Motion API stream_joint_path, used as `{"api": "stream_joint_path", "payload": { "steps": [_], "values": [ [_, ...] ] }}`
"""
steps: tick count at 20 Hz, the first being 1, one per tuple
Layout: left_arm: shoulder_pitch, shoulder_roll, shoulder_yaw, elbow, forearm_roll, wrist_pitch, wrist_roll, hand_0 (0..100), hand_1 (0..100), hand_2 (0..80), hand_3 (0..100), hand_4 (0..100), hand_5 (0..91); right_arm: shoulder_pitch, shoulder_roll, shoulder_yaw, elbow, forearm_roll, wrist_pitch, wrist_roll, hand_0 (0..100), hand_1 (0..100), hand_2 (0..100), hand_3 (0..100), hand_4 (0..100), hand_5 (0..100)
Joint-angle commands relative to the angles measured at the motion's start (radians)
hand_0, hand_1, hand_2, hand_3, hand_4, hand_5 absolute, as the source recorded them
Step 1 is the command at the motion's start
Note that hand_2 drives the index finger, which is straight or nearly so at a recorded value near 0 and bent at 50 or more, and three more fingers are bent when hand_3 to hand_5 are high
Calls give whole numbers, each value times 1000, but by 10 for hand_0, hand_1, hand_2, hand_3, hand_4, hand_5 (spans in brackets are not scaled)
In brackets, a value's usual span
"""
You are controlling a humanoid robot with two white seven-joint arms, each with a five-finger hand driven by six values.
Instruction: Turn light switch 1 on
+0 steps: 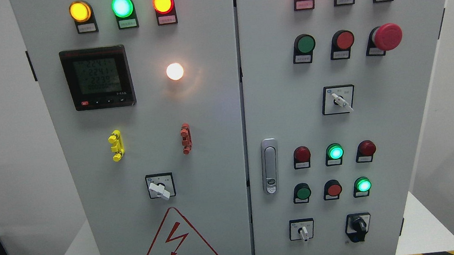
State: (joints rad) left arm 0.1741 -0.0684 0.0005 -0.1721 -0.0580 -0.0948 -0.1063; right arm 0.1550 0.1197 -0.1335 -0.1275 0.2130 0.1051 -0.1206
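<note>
Grey steel cabinet fills the room ahead, a white bulb glowing on its left door above a white knob switch. No robot hand is in sight.

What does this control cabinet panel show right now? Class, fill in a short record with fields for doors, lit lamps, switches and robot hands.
Doors: left door and right door, both closed
Top lamps, left door: amber lamp, green lamp and red-rimmed lamp, all lit
White bulb: glowing
Meter: display on
Left door rotary switch: handle points lower right
Emergency stop: upper right
Robot hands: none in view
</note>
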Motion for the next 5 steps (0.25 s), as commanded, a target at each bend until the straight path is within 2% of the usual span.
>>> {"api": "stream_joint_path", "payload": {
  "steps": [1,5],
  "values": [
    [-13,-8,33,82,7,1,-3,392,20,0,0,0,0,0,0,0,0,0,-1,-1,54,0,0,0,0,0],
    [-15,-10,32,75,7,0,-3,390,1,0,0,0,0,0,0,0,0,0,-1,-1,54,0,0,0,0,0]
  ]
}}
